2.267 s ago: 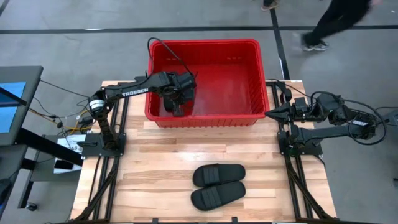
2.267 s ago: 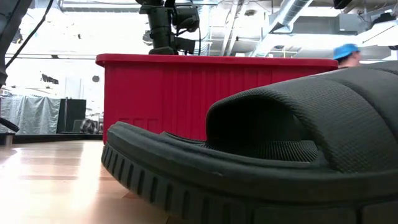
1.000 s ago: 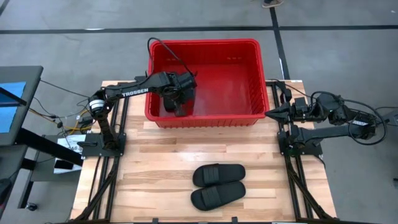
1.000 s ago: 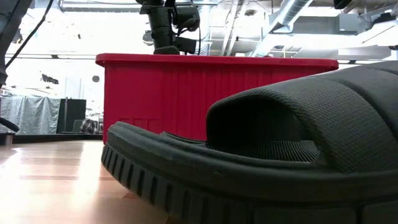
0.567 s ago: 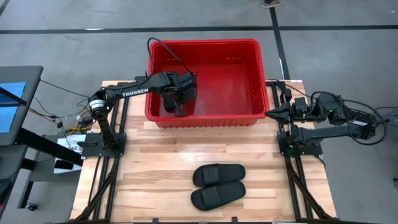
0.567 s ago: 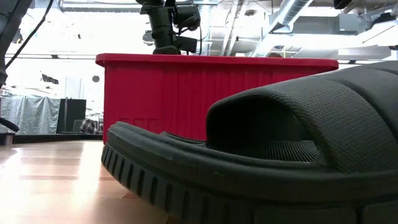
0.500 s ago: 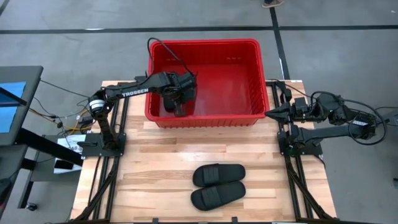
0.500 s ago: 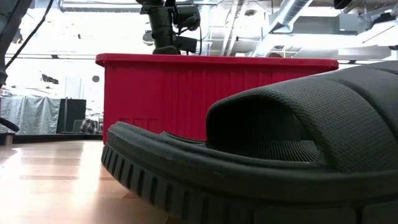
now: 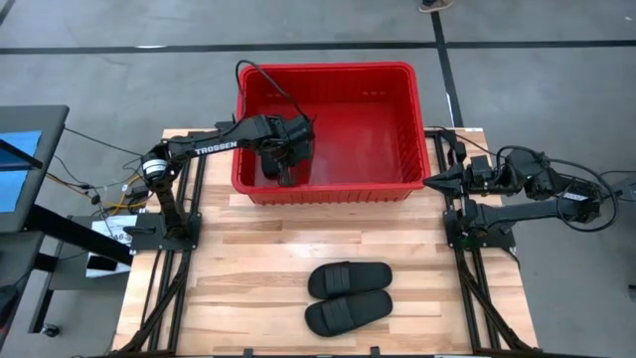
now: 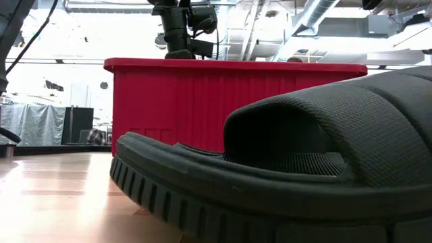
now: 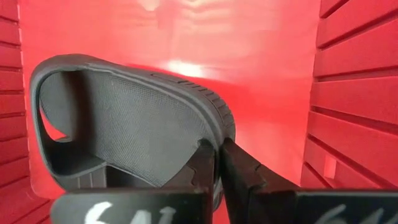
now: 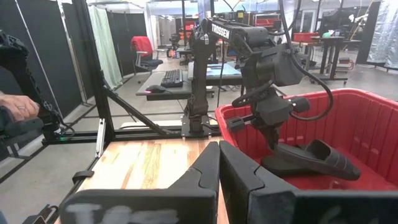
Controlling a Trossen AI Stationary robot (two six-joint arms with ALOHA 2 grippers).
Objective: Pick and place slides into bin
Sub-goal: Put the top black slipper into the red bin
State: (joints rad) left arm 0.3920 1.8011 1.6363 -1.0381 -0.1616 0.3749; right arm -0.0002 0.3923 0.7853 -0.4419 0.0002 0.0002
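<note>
The red bin (image 9: 328, 68) stands at the table's far edge. My left gripper (image 9: 286, 175) reaches down into its left half, shut on a black slide (image 11: 130, 124), which the right wrist view shows low inside the bin (image 12: 311, 160). Two more black slides (image 9: 349, 278) (image 9: 348, 311) lie side by side, soles down, on the wood near the table's front edge; one fills the low view (image 10: 304, 169). My right gripper (image 9: 428, 182) waits shut at the table's right side, beside the bin, touching nothing. My left gripper pinches the sole's edge (image 11: 211, 134) between its two fingers, at the end away from the strap (image 11: 43, 106). One finger lies on the textured footbed, the other on the underside. The fingers come steeply from above. The slide juts out sideways from them; whether it touches the bin's floor I cannot tell.
The bin's ribbed walls (image 11: 354, 93) stand close around the held slide. Bare wood (image 9: 229, 278) lies left of the two slides. A desk with a screen (image 9: 20, 159) stands off the table's left edge, and a person's hand (image 12: 18, 109) shows beyond the table.
</note>
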